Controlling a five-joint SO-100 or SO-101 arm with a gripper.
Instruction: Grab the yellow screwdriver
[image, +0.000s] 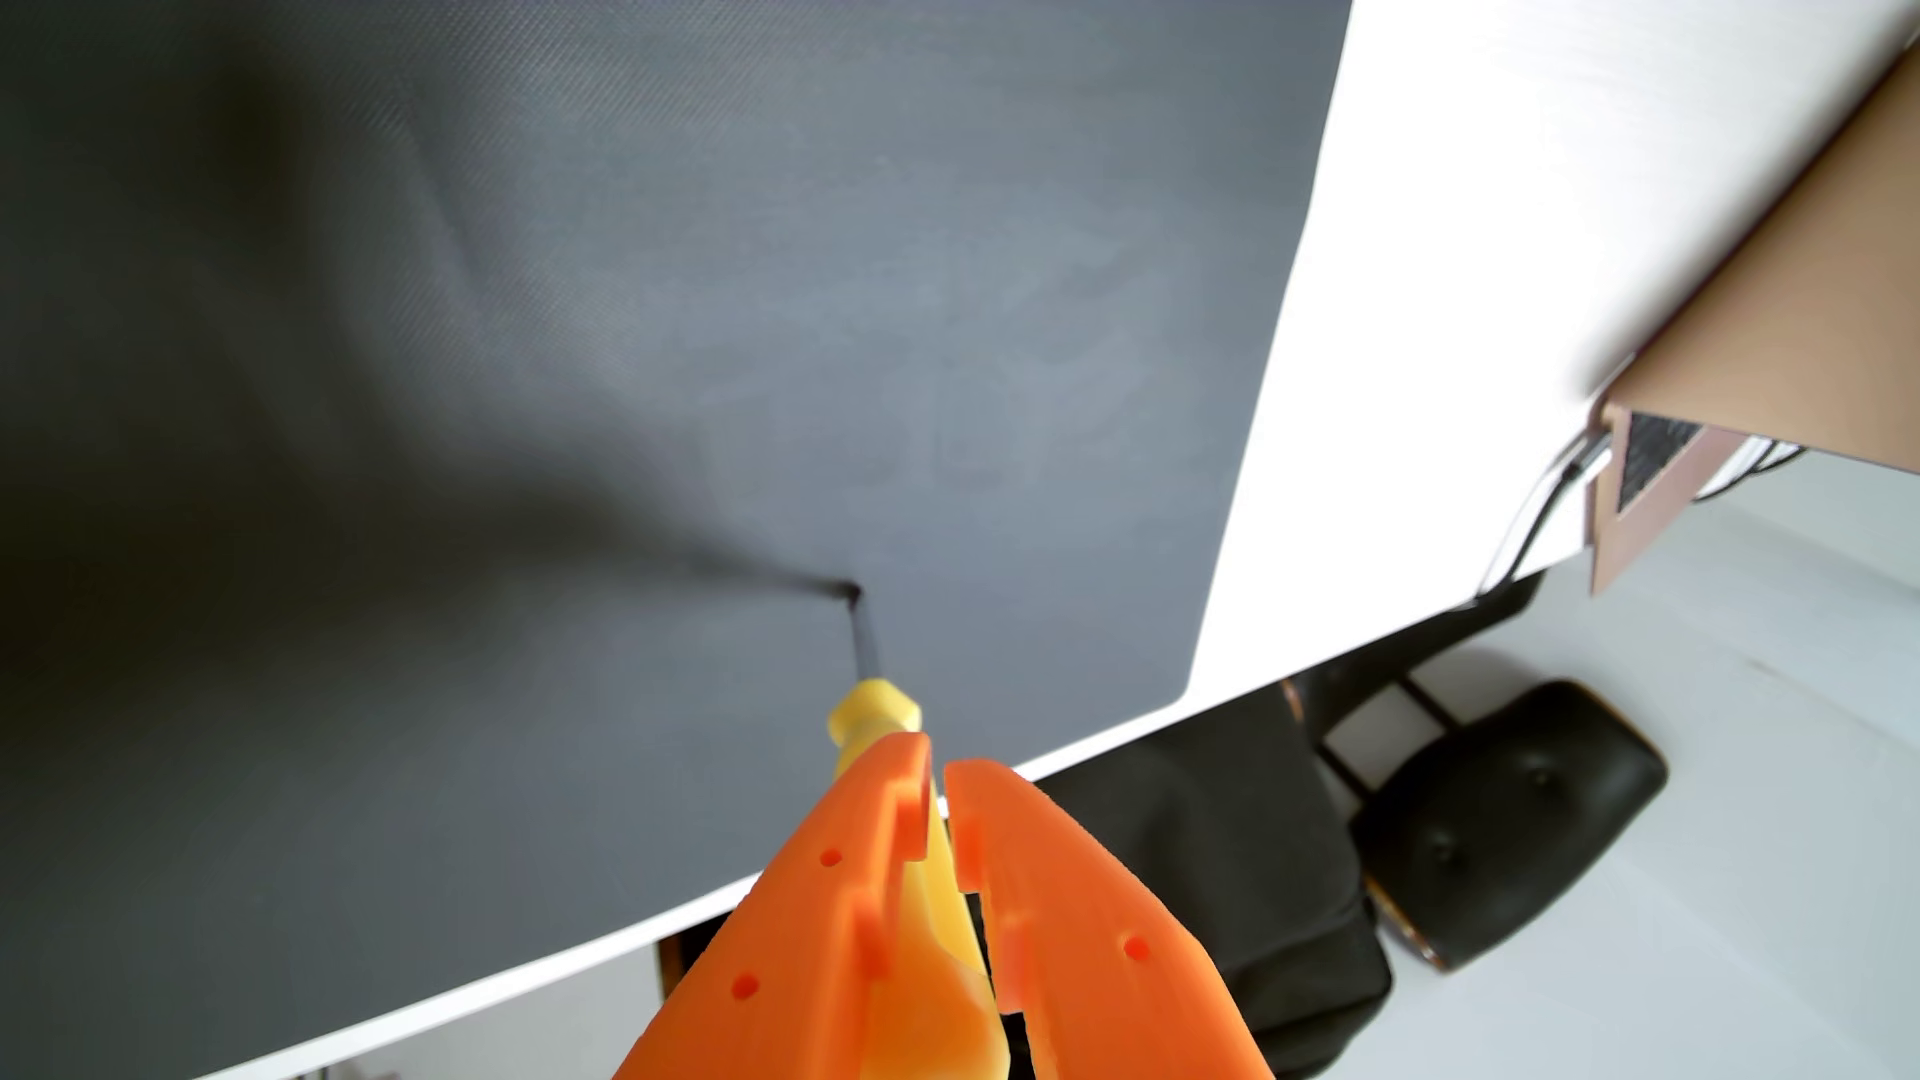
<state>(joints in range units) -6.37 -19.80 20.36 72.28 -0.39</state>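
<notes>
In the wrist view my orange gripper (938, 763) comes in from the bottom edge and is shut on the yellow screwdriver (875, 711). The yellow handle runs down between the two fingers, and its front end sticks out past the fingertips. The thin dark shaft points up and away, and its tip seems to touch the dark grey mat (623, 343). A shadow of the shaft stretches left from the tip. Much of the handle is hidden behind the fingers.
The mat lies on a white table (1455, 260) whose edge runs diagonally from lower left to right. A cardboard box (1787, 312) stands at the right. Beyond the table edge are a black chair seat (1507, 810), a dark bag (1226, 831) and pale floor.
</notes>
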